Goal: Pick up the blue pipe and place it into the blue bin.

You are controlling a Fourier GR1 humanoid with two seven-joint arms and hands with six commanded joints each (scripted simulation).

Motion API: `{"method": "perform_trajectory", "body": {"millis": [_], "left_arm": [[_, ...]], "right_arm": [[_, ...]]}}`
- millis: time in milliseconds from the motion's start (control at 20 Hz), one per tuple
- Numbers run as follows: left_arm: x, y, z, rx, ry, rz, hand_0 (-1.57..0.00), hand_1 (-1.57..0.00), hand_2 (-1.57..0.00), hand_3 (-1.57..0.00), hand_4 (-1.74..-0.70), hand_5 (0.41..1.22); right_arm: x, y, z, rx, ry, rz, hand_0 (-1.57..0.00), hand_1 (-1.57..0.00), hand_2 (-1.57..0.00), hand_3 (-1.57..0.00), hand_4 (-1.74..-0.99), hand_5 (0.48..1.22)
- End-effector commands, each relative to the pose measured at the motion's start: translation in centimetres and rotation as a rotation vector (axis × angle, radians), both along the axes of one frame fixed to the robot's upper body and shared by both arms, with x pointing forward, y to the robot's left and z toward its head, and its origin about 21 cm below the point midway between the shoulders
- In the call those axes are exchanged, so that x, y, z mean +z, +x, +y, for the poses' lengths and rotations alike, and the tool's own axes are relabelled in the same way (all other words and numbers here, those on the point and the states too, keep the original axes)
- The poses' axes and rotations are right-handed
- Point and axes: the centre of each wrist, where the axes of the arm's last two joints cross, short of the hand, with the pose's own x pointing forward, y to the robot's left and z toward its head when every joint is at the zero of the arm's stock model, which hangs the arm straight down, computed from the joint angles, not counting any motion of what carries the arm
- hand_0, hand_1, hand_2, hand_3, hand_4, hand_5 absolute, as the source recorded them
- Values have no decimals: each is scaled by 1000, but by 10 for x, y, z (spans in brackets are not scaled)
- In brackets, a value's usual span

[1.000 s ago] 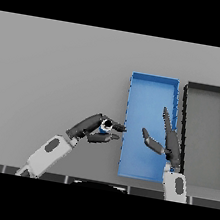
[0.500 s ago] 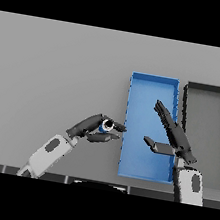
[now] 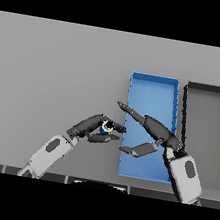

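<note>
Clearly the pipe (image 3: pixel 105 127) is in the left hand (image 3: pixel 94 130), and only a small blue part of it with a pale round end shows between the dark fingers and the thumb. The fingers curl over it from above and the thumb closes from below, so the hand is clamped on the pipe. I judge that this pinch is used because the pipe is short, and a pinch leaves the end free for a handover or a drop. Whether the pipe is lifted off the table (image 3: pixel 53 67) I cannot tell.

At 3 o'clock from the pipe, very near, is the left wall of the blue bin (image 3: pixel 155 84), a long tray which runs from 12 to 6 o'clock. The pipe is not yet over it, only just beside its lower left part.

From 5 o'clock the right hand (image 3: pixel 151 130) reaches across the bin toward the pipe. Its fingers are straight and apart from the thumb, holding nothing, and the longest fingertip (image 3: pixel 121 105) ends just above the left hand, near it but seemingly not touching. This looks to me like a hand made ready to receive the pipe, though the left hand alone could carry it over the wall.

At 3 o'clock beyond the blue bin lies a black bin (image 3: pixel 210 89), parallel to it and not part of the job.
</note>
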Motion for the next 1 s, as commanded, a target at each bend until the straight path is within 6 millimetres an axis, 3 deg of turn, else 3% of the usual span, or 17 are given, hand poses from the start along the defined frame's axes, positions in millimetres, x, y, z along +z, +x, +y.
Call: {"method": "perform_trajectory", "body": {"millis": [0, 150, 450, 550, 650, 750, 800, 900, 950], "left_arm": [[1, 0, -4, -5, -2, 1, -1571, -1571, -1571, -1486, -1741, 1221], [-1, -2, -4, -25, -14, -7, -1571, -1571, -1571, -1516, -1741, 1221], [-3, -1, 4, -27, 19, -26, -1571, -1571, -1571, -1540, -1740, 1221], [-5, -3, 6, -40, -6, 4, -1571, -1571, -1571, -1484, -1736, 1221], [-2, -1, 4, -51, 113, -34, -1182, -1078, -1063, -1030, -1682, 1221], [-2, -2, 8, -56, 218, 3, -818, -706, -680, -659, -1480, 1221], [-2, 2, 7, -40, 181, -6, -776, -706, -686, -583, -1533, 1221], [-1, 1, 5, -11, 117, -12, -1063, -1017, -969, -939, -1607, 1221], [-2, 1, 6, -16, 79, -15, -1164, -1128, -1051, -1065, -1634, 1221]], "right_arm": [[3, 3, 7, 26, -5, 7, 1, 1, 1, 1, -1276, 527], [5, 6, 29, 90, -36, 19, 1, 1, 1, 1, -1232, 531], [9, 24, 67, 167, -52, 11, 1, 1, 1, 1, -1218, 508], [13, 30, 77, 196, -64, 10, -53, -84, -102, -46, -1245, 506], [18, 33, 86, 231, -89, 10, -345, -375, -379, -296, -1335, 507], [18, 36, 95, 256, -108, -1, -718, -699, -739, -635, -1430, 522], [18, 37, 98, 276, -86, 11, -888, -873, -905, -768, -1486, 550], [15, 36, 101, 324, -68, 52, -1134, -1124, -1145, -957, -1562, 666], [13, 35, 99, 327, -72, 84, -1221, -1214, -1230, -1080, -1526, 728]]}}
